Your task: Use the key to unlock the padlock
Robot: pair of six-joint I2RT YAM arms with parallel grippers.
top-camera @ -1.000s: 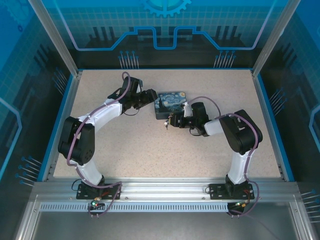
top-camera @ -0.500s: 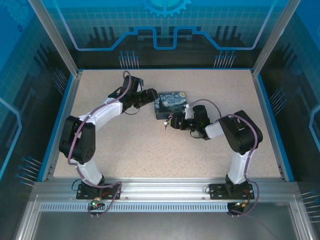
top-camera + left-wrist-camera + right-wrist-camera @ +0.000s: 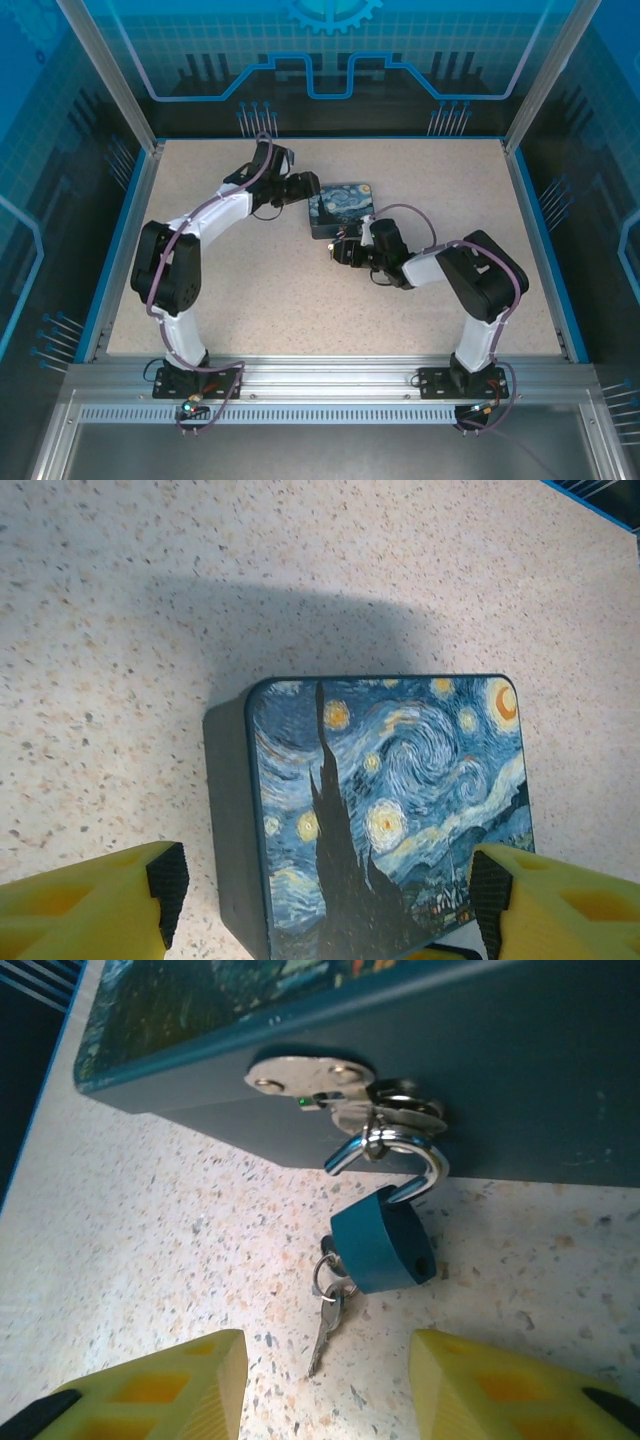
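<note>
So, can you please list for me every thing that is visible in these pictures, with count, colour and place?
table: one, speckled beige, under everything.
tin: one, blue and yellow painted lid, dark walls, on the table's middle.
hasp: one, silver, on the tin's side wall.
padlock: one, teal body with silver shackle, hanging from the hasp; one shackle end looks free.
key: one, silver, on a small ring at the padlock's lower end, lying on the table.
arms: two, white and black, reaching to the tin from each side.
left gripper: one, yellow, open, above the tin.
right gripper: one, yellow, open, just short of the padlock.
</note>
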